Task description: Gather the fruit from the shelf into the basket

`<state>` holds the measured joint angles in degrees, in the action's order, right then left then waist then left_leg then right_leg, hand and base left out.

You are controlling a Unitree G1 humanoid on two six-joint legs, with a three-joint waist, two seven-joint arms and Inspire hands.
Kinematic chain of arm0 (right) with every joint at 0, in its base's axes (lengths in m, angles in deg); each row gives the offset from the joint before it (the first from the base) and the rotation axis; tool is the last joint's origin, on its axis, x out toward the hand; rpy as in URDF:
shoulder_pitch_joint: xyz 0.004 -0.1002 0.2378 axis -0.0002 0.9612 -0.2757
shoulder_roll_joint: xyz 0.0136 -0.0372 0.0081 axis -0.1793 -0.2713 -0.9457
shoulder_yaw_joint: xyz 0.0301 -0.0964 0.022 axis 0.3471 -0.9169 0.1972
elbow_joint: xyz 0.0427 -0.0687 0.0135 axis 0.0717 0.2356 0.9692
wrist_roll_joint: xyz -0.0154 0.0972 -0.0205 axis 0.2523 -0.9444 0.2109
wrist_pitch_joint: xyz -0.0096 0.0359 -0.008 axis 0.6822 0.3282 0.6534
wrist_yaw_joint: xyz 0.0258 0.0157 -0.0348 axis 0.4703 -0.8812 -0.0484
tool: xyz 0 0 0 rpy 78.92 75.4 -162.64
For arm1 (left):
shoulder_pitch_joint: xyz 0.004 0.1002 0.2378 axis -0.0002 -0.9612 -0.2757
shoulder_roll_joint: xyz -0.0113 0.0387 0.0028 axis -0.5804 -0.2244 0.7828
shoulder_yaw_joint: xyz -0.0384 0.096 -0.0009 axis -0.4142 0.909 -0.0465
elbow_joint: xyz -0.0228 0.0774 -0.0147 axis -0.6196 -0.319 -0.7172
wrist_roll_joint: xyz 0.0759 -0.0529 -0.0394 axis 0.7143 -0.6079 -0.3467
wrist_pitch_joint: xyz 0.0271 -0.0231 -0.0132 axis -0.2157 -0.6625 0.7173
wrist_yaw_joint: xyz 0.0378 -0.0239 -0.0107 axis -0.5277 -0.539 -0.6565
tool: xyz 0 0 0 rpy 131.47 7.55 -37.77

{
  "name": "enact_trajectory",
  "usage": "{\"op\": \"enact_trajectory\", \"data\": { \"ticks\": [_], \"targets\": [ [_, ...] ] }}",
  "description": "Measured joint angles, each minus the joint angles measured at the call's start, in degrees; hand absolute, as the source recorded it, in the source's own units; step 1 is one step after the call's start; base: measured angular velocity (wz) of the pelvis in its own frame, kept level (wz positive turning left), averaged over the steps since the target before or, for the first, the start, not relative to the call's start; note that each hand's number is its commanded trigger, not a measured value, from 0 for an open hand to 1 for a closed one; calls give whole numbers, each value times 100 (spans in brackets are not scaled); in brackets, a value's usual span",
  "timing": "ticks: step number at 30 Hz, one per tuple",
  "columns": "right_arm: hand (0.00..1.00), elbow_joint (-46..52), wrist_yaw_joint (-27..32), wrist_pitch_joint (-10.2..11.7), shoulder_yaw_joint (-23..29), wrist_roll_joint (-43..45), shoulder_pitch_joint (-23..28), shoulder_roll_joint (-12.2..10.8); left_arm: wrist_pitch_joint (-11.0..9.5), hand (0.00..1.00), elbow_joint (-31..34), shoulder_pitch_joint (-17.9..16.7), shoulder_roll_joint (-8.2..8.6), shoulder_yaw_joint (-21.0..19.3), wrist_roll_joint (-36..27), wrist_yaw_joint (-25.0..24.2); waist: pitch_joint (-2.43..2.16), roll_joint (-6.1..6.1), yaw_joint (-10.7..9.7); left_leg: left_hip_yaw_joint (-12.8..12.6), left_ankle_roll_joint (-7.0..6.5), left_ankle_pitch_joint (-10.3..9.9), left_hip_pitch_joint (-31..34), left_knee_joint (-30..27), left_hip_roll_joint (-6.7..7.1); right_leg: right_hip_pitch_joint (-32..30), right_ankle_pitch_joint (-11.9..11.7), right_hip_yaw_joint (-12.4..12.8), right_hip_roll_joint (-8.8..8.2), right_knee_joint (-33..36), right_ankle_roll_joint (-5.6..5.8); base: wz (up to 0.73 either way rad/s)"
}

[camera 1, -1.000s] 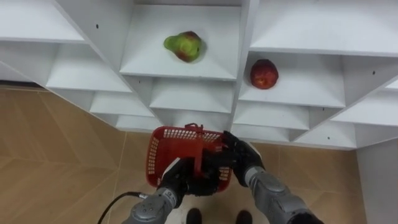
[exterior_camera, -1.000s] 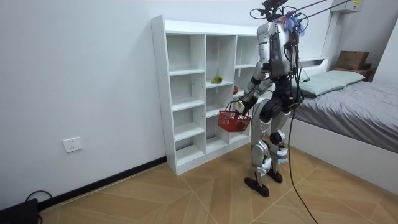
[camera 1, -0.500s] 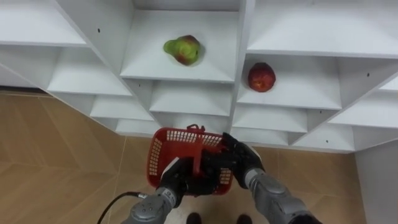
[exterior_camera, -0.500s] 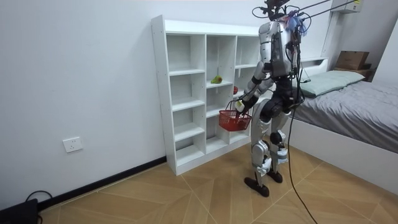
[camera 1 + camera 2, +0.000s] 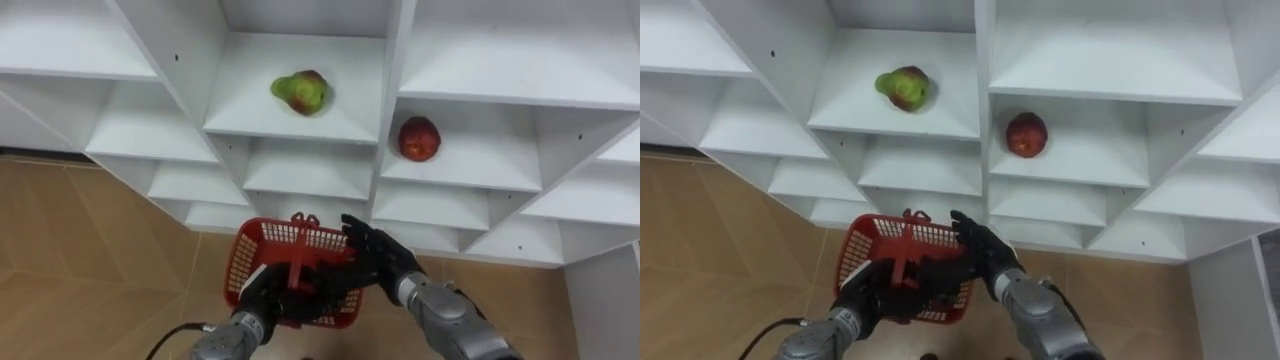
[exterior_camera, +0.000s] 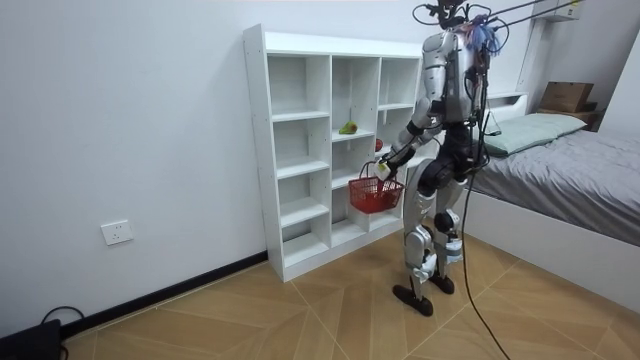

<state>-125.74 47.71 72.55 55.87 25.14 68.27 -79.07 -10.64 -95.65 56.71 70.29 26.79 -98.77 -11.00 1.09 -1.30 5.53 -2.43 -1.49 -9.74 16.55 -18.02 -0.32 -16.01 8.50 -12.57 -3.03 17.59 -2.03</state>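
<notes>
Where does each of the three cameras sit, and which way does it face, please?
Left eye view: on the robot's head, looking down at the white shelf unit and red plastic mesh basket; left robot hand, right robot hand and forearms show.
Right eye view: beside it, same downward look, same arms.
Room view: standing off across the floor, facing the shelf unit and the whole standing robot.
Shared: every view shows the shelf unit, the basket and the green-red pear.

White closet [image 6: 256,150] against white wall [image 6: 130,120]; herringbone wood floor [image 6: 300,320]; bed [image 6: 590,180] at room view's right.
</notes>
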Motion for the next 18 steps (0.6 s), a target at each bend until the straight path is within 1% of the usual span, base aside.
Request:
{"op": "enact_trajectory", "data": {
  "ticks": [1,2,3,4,5,7,8,9,11,12,13,14,16,18],
  "targets": [
    [0,107,-38,0,-29,5,52,40,0,100,0,-5,-13,-10,0,14,-12,27,5,2,0,0,-44,18,3,44,13,1,-2,-1,3,3],
    [0,326,-113,-18,-60,19,147,105,-2,100,3,-5,-65,-14,-1,18,-27,78,20,6,0,0,-133,45,7,125,28,2,-3,-9,5,0],
    [0,654,-150,-85,-61,42,236,162,-3,100,43,-5,-93,-21,0,23,-46,125,45,8,0,0,-183,56,7,168,34,5,-3,-12,6,0],
    [0,812,-156,-92,-67,48,279,190,-8,100,55,-2,-98,-28,0,22,-44,143,65,7,0,0,-221,66,6,208,34,4,-1,-25,6,0],
    [0,1075,-216,-105,-83,46,345,233,-11,100,55,-9,-95,-38,0,14,-51,167,105,16,1,0,-323,96,4,337,25,-10,9,-90,11,4],
    [0,1295,-317,-111,-148,42,359,231,-12,100,54,-75,-98,-66,1,6,-48,185,127,48,1,-1,-556,192,11,597,23,-33,20,-199,23,9],
    [0,1440,-410,-120,-169,45,359,232,-12,100,55,-118,-101,-101,1,9,-46,197,131,61,2,-2,-706,285,21,737,42,-38,20,-227,46,12],
    [0,1619,-490,-130,-178,76,359,229,-12,100,57,-141,-111,-140,-4,21,-50,210,158,71,3,-2,-805,343,24,834,48,-41,27,-290,54,8],
    [0,2068,-560,-135,-186,248,398,247,-13,100,72,-140,-105,-182,-2,52,-49,245,176,95,3,-2,-855,366,24,913,46,-92,29,-331,54,9],
    [0,2325,-579,-126,-189,448,446,241,-15,100,72,-153,-102,-187,3,114,-47,276,198,109,8,1,-922,374,23,1000,36,-163,23,-391,49,10],
    [0,2429,-582,-126,-201,562,469,246,-16,100,71,-170,-114,-194,3,132,-47,295,222,109,8,1,-961,384,22,1049,35,-168,26,-409,49,4],
    [0,2563,-581,-126,-279,728,476,242,-19,100,67,-212,-124,-216,3,142,-28,336,246,107,9,1,-1091,444,24,1160,41,-168,26,-424,55,4],
    [0,2723,-601,-126,-302,935,475,249,-37,100,59,-244,-120,-216,11,142,-13,398,277,108,9,1,-1187,475,31,1275,49,-176,26,-474,68,4],
    [0,2966,-577,-128,-286,1132,468,278,-43,100,49,-247,-125,-247,79,159,-11,481,295,128,9,1,-1250,527,41,1333,59,-183,30,-498,84,5]
  ]
}}
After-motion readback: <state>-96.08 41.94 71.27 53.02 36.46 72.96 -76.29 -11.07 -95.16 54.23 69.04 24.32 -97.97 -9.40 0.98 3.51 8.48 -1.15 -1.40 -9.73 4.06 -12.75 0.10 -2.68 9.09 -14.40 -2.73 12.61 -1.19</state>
